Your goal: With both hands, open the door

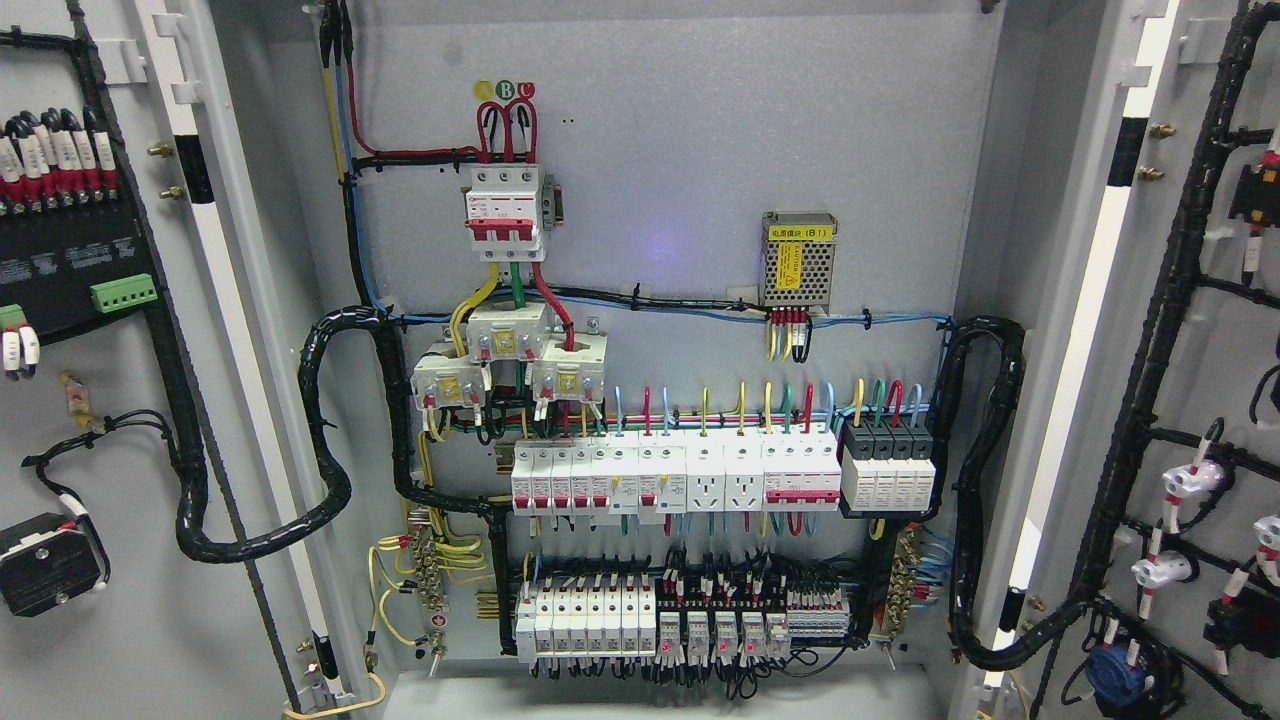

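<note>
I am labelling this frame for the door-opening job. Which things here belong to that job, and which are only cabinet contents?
Belong to the job:
- left door, swung open
- right door, swung open

Only cabinet contents:
- main breaker
- power supply module
- upper row of breakers
- lower row of breakers
- black cable looms

Neither hand shows.

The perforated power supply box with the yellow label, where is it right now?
Head view: the power supply box is mounted on the cabinet back panel, upper right of centre, right of the red-handled main breaker and above the row of white breakers.
</note>
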